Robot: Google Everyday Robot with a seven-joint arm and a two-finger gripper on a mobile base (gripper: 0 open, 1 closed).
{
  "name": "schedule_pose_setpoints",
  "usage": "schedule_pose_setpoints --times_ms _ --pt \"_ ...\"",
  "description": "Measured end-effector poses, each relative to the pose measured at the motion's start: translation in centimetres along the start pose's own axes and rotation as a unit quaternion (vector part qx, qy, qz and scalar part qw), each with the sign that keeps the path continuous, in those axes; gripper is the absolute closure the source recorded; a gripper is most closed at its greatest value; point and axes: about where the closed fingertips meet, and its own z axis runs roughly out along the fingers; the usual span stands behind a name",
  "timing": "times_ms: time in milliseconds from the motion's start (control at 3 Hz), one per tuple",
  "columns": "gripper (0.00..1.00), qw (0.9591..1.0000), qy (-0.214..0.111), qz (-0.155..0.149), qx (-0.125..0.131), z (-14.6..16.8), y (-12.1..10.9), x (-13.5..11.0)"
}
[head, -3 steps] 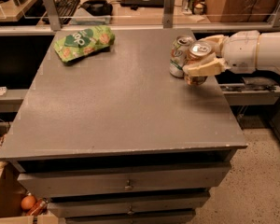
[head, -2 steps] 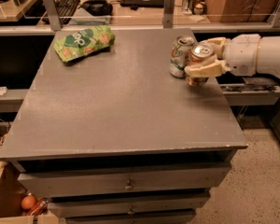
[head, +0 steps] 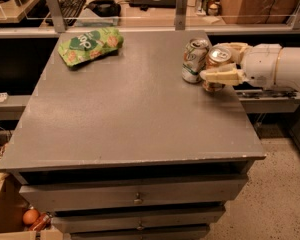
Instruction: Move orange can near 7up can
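Observation:
The orange can [head: 218,58], orange-brown with a silver top, stands at the table's right edge. It is just right of the 7up can [head: 194,60], a white and silver can with green markings, and the two are almost touching. My gripper [head: 221,62] reaches in from the right on a white arm. It is opening around the orange can, with one tan finger [head: 223,76] in front of the can and the other behind it. The lower part of the orange can is hidden by the front finger.
A green snack bag [head: 90,45] lies at the back left of the grey table [head: 130,114]. Drawers [head: 135,196] are below the front edge. A shelf with a keyboard [head: 70,4] and metal posts runs behind. The floor drops off right of the table.
My gripper has opened. It stays around the orange can beside the 7up can, perhaps a touch lower. The 7up can and the snack bag have not moved.

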Motion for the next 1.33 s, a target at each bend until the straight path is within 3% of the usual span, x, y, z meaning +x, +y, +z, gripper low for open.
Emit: schedule_pose_setpoints --times_ms 333,1333 --pt "0.0 1.0 -0.003 0.004 0.003 0.4 0.1 0.3" --pt "0.0 0.9996 -0.009 0.027 -0.001 1.9 0.6 1.6"
